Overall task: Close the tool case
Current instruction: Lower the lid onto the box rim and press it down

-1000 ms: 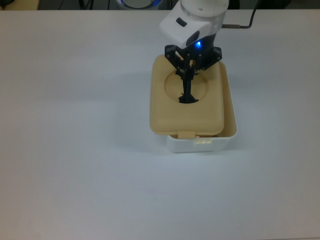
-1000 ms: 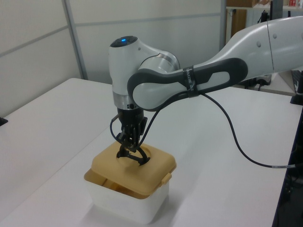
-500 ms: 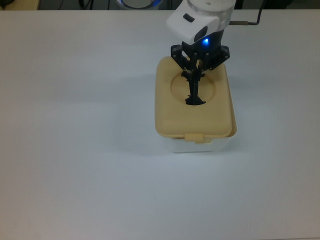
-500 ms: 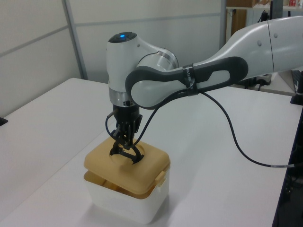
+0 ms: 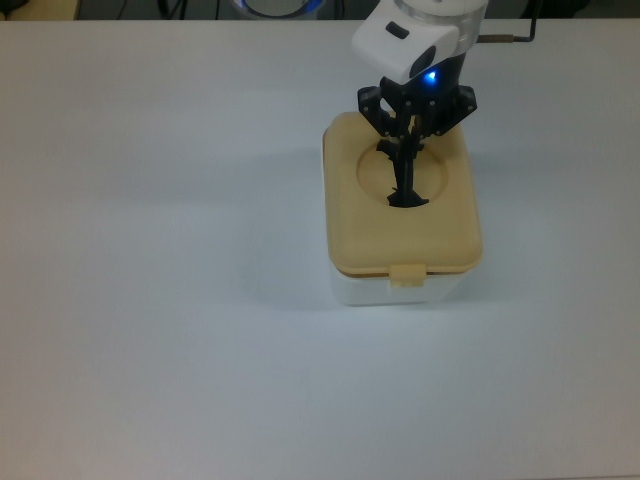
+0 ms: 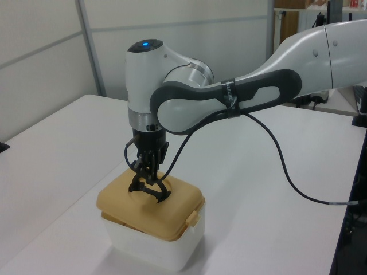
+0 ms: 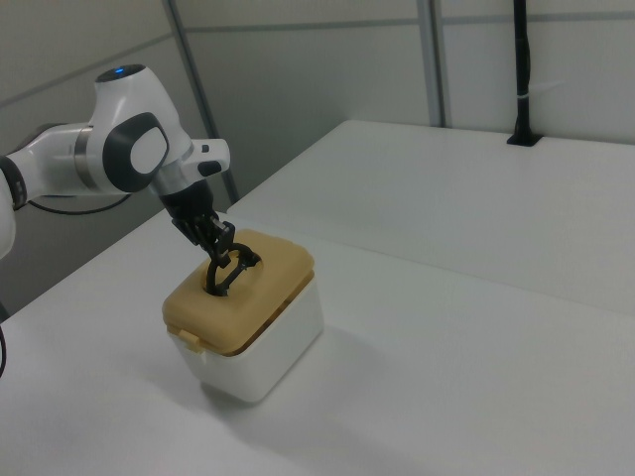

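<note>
The tool case is a white box (image 5: 400, 291) (image 6: 150, 247) (image 7: 270, 347) with a tan lid (image 5: 400, 238) (image 6: 143, 209) (image 7: 236, 302) lying over it. The lid covers almost the whole opening and overhangs a little toward the top view's right. Its small latch tab (image 5: 408, 275) hangs over the near side. A black handle (image 5: 405, 190) (image 6: 150, 189) (image 7: 227, 273) stands up from the lid's round recess. My gripper (image 5: 409, 150) (image 6: 145, 171) (image 7: 217, 248) comes down from above and is shut on the top of that handle.
The case stands on a broad white table (image 5: 160, 250). The arm's black cable (image 6: 298, 186) trails over the table at the left view's right. A black post (image 7: 522, 74) stands at the far table edge in the right view. Wall panels lie behind the table.
The gripper has carried the lid toward the top view's right. The lid hung off the box's left side before and now lies nearly square over it.
</note>
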You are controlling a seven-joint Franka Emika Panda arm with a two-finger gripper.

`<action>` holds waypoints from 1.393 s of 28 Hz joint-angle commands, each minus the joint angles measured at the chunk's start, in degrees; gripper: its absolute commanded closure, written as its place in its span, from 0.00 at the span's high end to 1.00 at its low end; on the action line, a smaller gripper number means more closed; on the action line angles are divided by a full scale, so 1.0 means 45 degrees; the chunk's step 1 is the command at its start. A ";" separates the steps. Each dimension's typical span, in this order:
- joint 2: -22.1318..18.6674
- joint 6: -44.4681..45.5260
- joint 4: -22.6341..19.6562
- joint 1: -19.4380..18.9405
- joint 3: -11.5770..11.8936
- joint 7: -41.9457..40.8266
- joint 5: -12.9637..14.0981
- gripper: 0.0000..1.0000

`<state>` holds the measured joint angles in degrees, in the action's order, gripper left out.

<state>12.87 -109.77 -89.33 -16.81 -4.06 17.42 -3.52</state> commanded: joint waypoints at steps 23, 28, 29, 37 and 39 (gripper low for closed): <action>0.0186 -0.0137 0.0144 0.0043 0.0004 -0.0179 -0.0544 0.20; 0.0186 -0.0079 0.0125 0.0044 0.0023 -0.0140 -0.0682 0.75; 0.0186 -0.0059 0.0125 0.0044 0.0023 -0.0140 -0.0682 0.84; 0.0050 -0.0001 0.0125 0.0044 0.0043 -0.0140 -0.0682 1.00; -0.0087 0.0311 0.0125 0.0121 0.0082 -0.0159 -0.0682 1.00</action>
<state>13.52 -109.77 -89.20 -16.52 -4.24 17.37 -5.92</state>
